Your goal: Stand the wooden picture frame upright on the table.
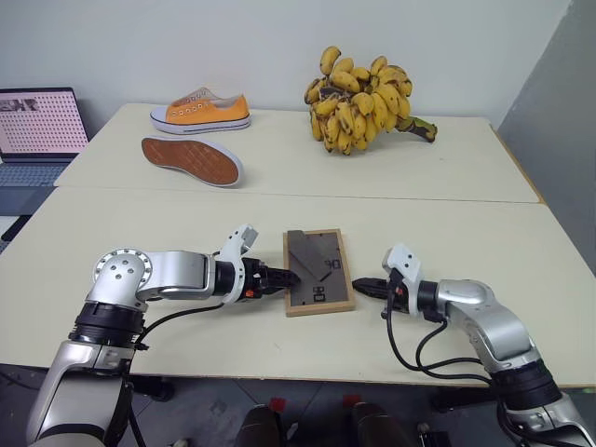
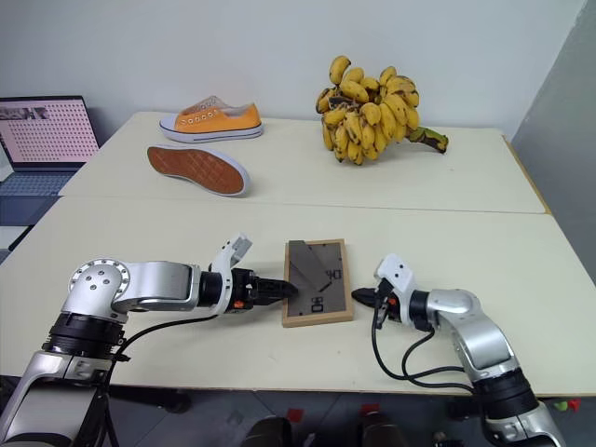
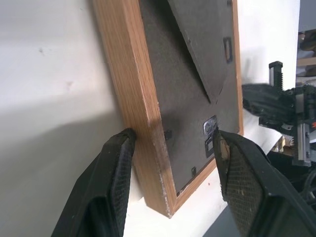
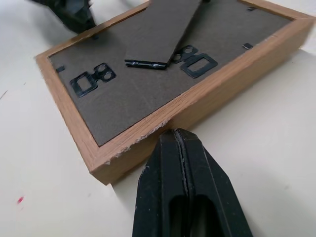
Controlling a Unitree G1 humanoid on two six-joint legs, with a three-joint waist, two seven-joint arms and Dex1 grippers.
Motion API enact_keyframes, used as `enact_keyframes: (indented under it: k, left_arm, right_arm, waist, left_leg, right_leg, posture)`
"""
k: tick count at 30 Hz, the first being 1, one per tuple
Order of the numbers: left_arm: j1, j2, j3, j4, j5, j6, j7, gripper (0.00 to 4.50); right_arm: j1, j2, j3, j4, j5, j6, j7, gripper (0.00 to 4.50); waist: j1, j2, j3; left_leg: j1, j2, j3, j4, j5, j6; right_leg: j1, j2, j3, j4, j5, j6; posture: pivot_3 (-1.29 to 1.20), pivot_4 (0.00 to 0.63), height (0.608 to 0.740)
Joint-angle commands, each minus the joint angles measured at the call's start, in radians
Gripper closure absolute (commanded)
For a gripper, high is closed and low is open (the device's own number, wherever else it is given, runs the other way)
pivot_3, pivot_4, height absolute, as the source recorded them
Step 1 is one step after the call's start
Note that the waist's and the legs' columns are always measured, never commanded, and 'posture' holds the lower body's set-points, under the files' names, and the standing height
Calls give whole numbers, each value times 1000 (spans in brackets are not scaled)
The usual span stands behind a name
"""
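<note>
The wooden picture frame (image 1: 318,270) lies flat on the table (image 1: 168,219) near its front edge, dark back and stand flap (image 4: 158,34) facing up. My left gripper (image 1: 284,277) reaches in from the left and is open. One finger (image 3: 116,163) rests against the outside of the frame's left wooden rail, while the other (image 3: 237,168) hangs over the dark back, so the rail sits between them. My right gripper (image 1: 358,284) is shut, and its tips (image 4: 178,136) touch the outside of the frame's right rail near the front corner.
An orange shoe (image 1: 201,111) stands at the back left, and a second one (image 1: 191,159) lies sole-up in front of it. A bunch of bananas (image 1: 361,101) sits at the back centre. A laptop (image 1: 39,121) is beyond the table's left edge.
</note>
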Motion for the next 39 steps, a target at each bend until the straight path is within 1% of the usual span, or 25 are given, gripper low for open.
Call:
enact_keyframes:
  k: [1,6,12,15,19,25,31,39]
  left_arm:
    - [-23,-26,2,-24,-30,4,-23,1858]
    - [-28,-28,3,-22,-30,-1,-20,1858]
    - [-30,-27,5,-20,-30,2,-20,1858]
    - [-16,5,2,-24,-30,22,-21,1858]
    - [-21,44,-10,-2,-27,32,-16,1858]
    - [-73,55,-5,85,66,51,-51,1858]
    - [-122,-8,-2,130,143,64,-80,1858]
    - [-108,-81,25,144,222,98,-108,1858]
  right_arm:
    - [-34,49,38,-30,25,-14,6,4500]
    - [-33,53,40,-22,15,-20,6,4500]
    - [-33,-41,15,-6,1,-45,66,4500]
    - [-39,-96,1,9,0,-63,103,4500]
    - [-45,-119,-11,14,7,-68,121,4500]
    - [-35,-115,-12,9,11,-66,109,4500]
    - [-47,-75,2,1,13,-49,82,4500]
    - [-77,13,6,-38,30,11,21,4500]
  waist:
    - [0,0,0]
    - [0,0,0]
    - [2,0,0]
    - [4,0,0]
    - [5,0,0]
    - [4,0,0]
    - [6,0,0]
    - [7,0,0]
  left_leg:
    - [0,0,0,0,0,0]
    - [0,0,0,-1,0,0]
    - [-1,0,0,-1,0,0]
    - [-2,0,0,-1,0,0]
    - [-2,0,0,-1,0,0]
    - [-2,0,0,-1,0,0]
    - [-3,0,0,-1,0,0]
    - [-4,0,0,0,0,0]
  right_leg:
    - [0,0,0,0,0,0]
    - [0,0,0,0,0,0]
    - [-1,0,0,0,0,0]
    - [-1,0,0,-1,0,0]
    - [-1,0,0,-2,0,0]
    - [-1,0,0,-2,0,0]
    - [-2,0,0,-2,0,0]
    - [-2,0,-1,-2,0,0]
  posture:
    - [0,150,740]
    - [0,150,740]
    - [0,150,740]
    - [0,150,740]
    - [0,150,740]
    - [0,150,740]
    - [0,150,740]
    - [0,150,740]
